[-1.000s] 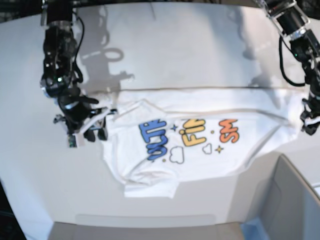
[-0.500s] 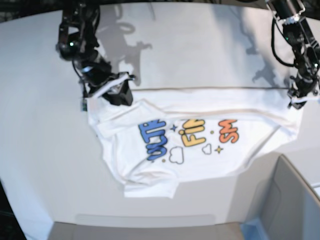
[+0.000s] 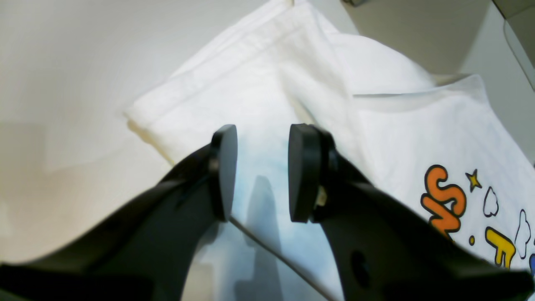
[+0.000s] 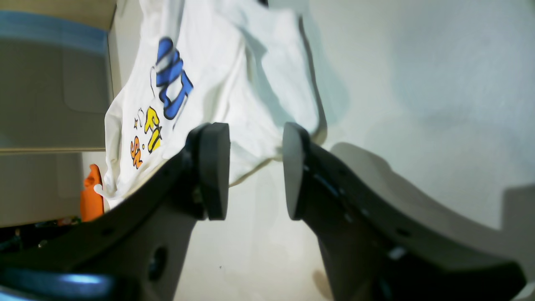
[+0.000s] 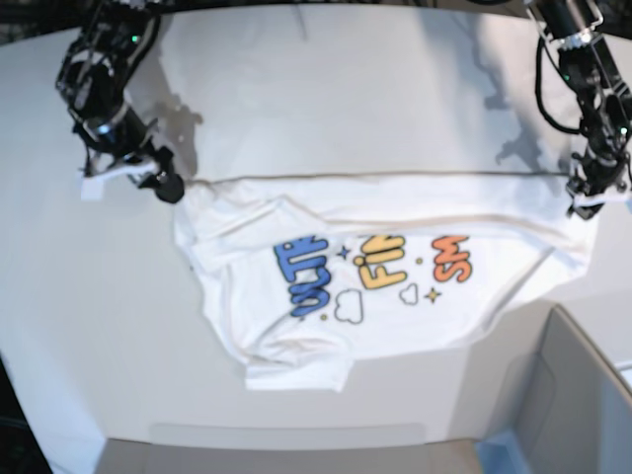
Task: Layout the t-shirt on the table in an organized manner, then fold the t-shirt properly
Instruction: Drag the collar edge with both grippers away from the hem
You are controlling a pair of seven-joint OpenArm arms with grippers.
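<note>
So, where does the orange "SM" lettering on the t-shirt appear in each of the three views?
Base view: the orange lettering sits right of centre, at the right end of the print.
Left wrist view: the lettering is at the lower right, right of the claw.
Right wrist view: it is small, at the left, below the yellow letters.
Shared landmark: the yellow lettering next to it shows in all three views.

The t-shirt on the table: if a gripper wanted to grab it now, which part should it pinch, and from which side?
Probably the folded corner of the t-shirt under the left gripper. There the cloth ends in a thick, doubled edge with bare table beside it, so open jaws could come down from above and straddle that edge. The flat printed middle offers nothing to pinch.
</note>
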